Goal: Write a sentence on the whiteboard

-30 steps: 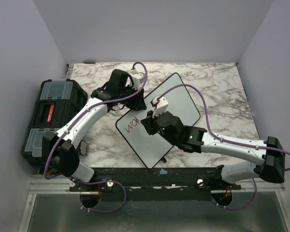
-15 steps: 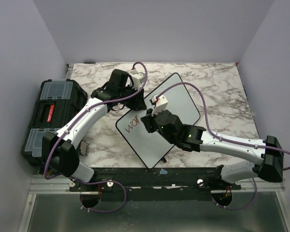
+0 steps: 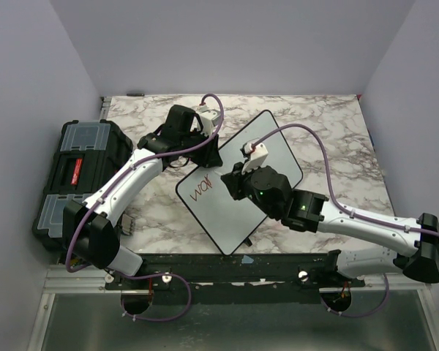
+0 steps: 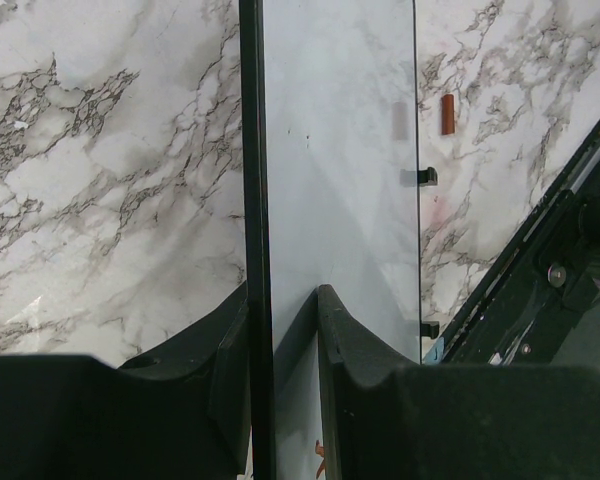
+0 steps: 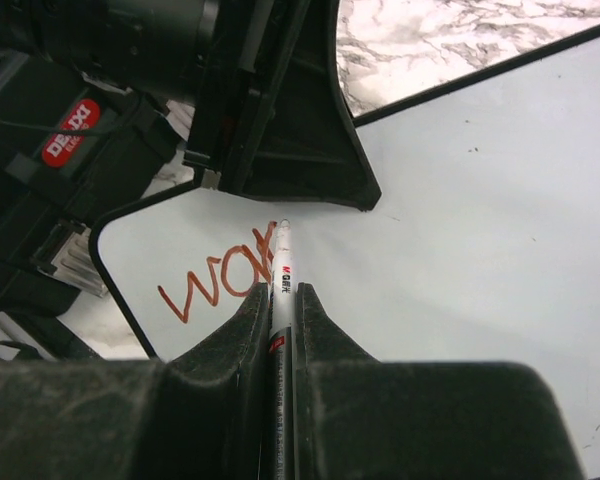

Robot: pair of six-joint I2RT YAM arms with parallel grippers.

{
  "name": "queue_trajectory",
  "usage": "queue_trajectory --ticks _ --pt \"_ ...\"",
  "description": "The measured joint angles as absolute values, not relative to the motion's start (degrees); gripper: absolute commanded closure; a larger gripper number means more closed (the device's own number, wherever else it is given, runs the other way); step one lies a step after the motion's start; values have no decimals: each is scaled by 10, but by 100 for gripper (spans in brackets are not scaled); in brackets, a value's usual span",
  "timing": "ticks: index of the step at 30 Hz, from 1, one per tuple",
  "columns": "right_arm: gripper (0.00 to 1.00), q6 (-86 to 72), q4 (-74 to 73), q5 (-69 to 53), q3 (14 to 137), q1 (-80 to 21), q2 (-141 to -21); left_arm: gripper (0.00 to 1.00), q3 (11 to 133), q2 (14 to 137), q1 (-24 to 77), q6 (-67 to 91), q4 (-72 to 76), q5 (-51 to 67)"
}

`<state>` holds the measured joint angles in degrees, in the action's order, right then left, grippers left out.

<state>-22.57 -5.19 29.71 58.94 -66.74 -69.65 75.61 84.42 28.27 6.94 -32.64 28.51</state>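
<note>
While pinching the thin black rim of the whiteboard (image 4: 330, 150) in the left tool (image 4: 280, 305), keeps one finger on each side of that rim, shut tight against it with the white face running straight ahead of the tool. Cannot tell from the wrist view whether the board lies flat on the marble bench (image 4: 100, 150) or is tipped up a little.

Grips a white marker (image 5: 283, 260) in the right tool (image 5: 282, 292), fingers narrow around the barrel, with the tip pointing forward past the fingertips. Touching the board or just above it: cannot tell.

Just left of that tip, on the board face: the sentence (image 5: 215, 285), so far only red letters reading roughly "wa" plus one further stroke beside the marker. Directly beyond the right tool: the black fingers of the left tool on the board's far rim.

Further left of the right tool: a black toolbox (image 3: 77, 172) with a red label.

Ahead and right of the left tool: a small red-brown cylinder (image 4: 447, 114) lying on the bench, just past the board's far rim.
</note>
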Motion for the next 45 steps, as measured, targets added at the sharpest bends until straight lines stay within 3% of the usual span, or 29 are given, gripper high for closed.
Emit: queue_trajectory --ticks 45 --pt "99 -277 -61 284 543 -667 -713 100 756 841 286 69 -329 278"
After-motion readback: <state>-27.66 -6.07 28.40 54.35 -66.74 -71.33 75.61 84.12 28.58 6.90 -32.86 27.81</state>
